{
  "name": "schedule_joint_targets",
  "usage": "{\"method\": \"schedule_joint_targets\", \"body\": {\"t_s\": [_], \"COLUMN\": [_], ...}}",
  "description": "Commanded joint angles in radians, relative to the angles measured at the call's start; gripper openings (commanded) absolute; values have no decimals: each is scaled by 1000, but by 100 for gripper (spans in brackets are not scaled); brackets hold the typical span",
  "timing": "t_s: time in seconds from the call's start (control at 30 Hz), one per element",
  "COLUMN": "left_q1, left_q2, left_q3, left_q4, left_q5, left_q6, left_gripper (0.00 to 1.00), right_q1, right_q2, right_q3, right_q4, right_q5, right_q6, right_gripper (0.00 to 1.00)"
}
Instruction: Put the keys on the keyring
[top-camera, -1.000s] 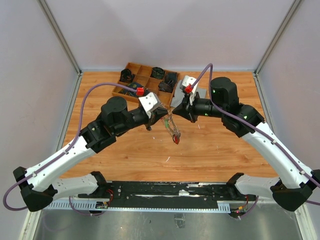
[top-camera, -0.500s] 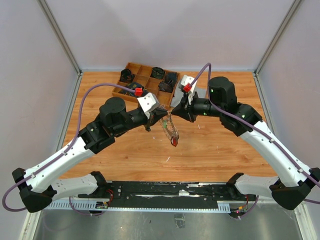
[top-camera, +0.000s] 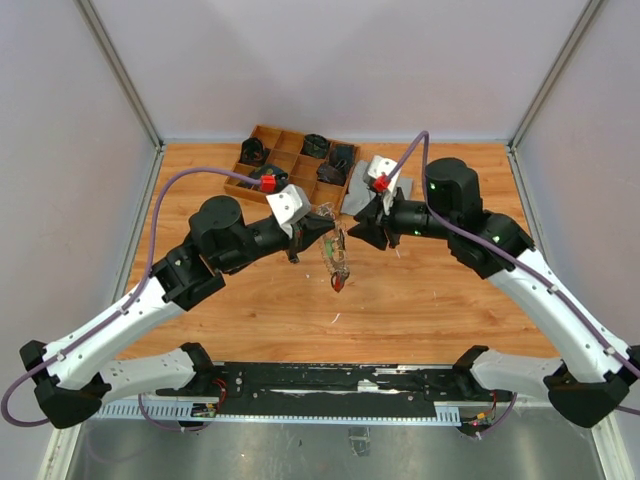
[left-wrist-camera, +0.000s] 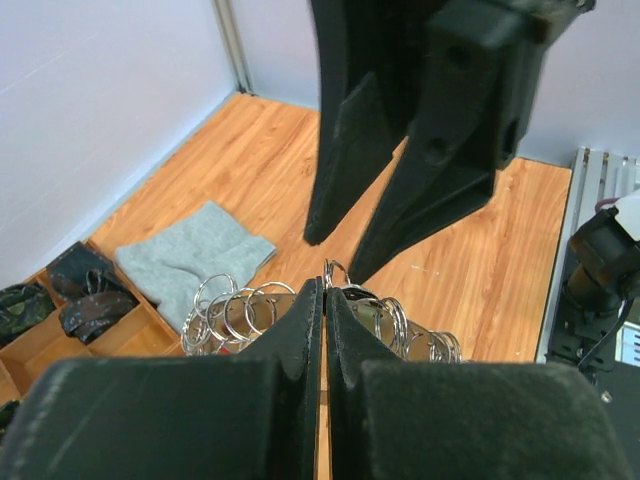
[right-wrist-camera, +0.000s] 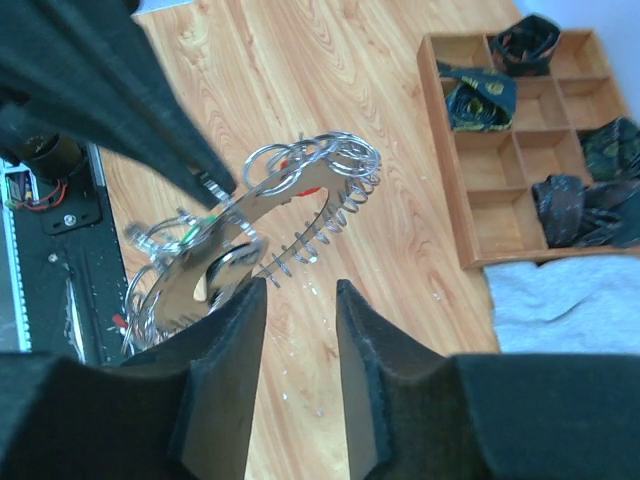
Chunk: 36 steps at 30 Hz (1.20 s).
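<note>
The keyring (top-camera: 334, 258) is a metal disc crowded with wire rings and keys, with a red tag (top-camera: 338, 284) at its low end. It hangs above the table from my left gripper (top-camera: 327, 229), which is shut on its upper edge (left-wrist-camera: 345, 296). Rings fan out on both sides of the left fingers (left-wrist-camera: 300, 340). My right gripper (top-camera: 354, 226) is open, close to the right of the keyring. In the right wrist view the keyring (right-wrist-camera: 235, 225) sits just ahead of the open gripper (right-wrist-camera: 300, 287), near its left finger, and a green tag (right-wrist-camera: 196, 232) shows. No loose keys are visible.
A wooden compartment tray (top-camera: 262, 135) with dark items stands at the back centre and also shows in the right wrist view (right-wrist-camera: 452, 180). A grey cloth (top-camera: 358, 198) lies beside it. White scraps (top-camera: 334, 318) dot the wooden table. The right fingers (left-wrist-camera: 352, 130) hang ahead of my left gripper.
My left gripper has drawn the hanging keyring slightly left, and its red-tagged end swung left. The right arm has shifted a little to the right and stays close beside the ring.
</note>
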Motion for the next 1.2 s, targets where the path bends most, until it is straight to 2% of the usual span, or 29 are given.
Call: {"method": "schedule_joint_targets", "body": {"t_s": [0.0, 0.3, 0.57, 0.87, 1.17], "left_q1": [-10, -10, -10, -9, -10], "left_q2": [-36, -81, -101, -109, -114], "left_q3": [-7, -57, -46, -19, -19], "left_q4": [106, 233, 334, 354, 354], "left_q5": [25, 112, 269, 328, 323], "left_q6": [-35, -193, -294, -326, -321], "left_gripper": [0, 1, 1, 1, 0], "right_q1": [8, 7, 7, 7, 7], "right_q2": [-111, -248, -256, -252, -221], "right_q3": [-48, -129, -123, -127, -126], "right_q4": [52, 257, 373, 534, 492], "right_q5": [-42, -134, -283, -426, -436], "right_q6": [-90, -49, 80, 235, 239], "right_gripper": [37, 42, 41, 40, 38]}}
